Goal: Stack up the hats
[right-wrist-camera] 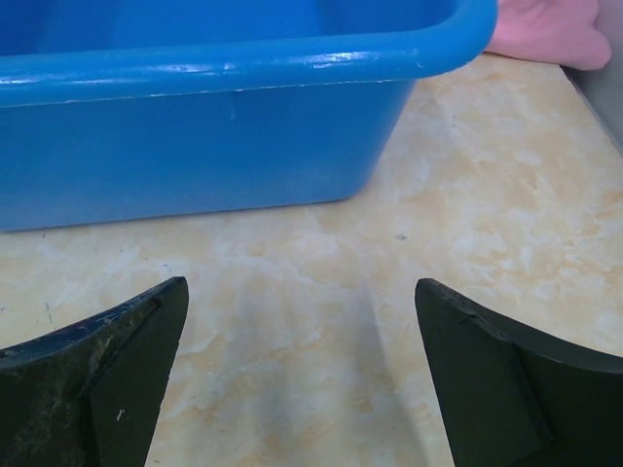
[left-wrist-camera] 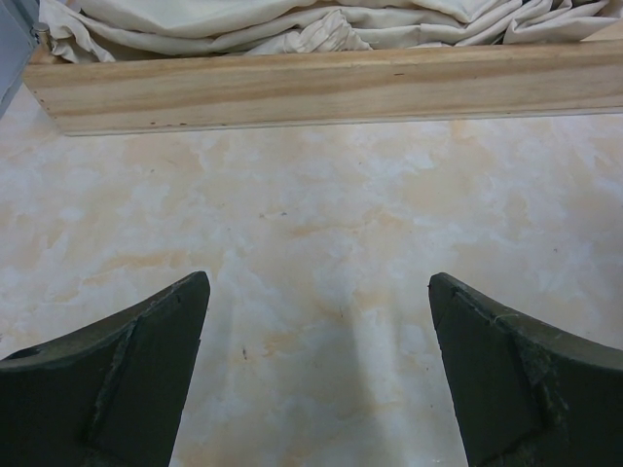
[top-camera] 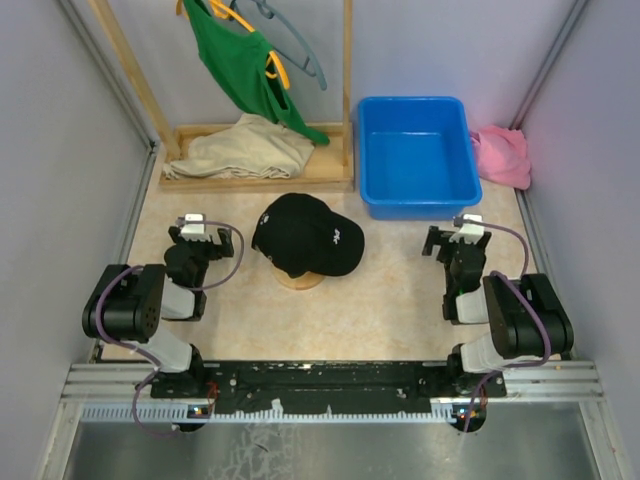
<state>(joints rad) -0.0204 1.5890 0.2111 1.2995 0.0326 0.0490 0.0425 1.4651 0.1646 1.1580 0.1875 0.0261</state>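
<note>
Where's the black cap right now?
In the top view, the black cap sits mid-table on a wooden disc, beside the blue bin's near left corner.

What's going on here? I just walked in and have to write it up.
Nothing is being handled right now. The left claw and right claw both stand open and empty, on either side of the table. Between them a black cap with a white logo sits on a round wooden stand. Whether another cap lies under it, I cannot tell.
</note>
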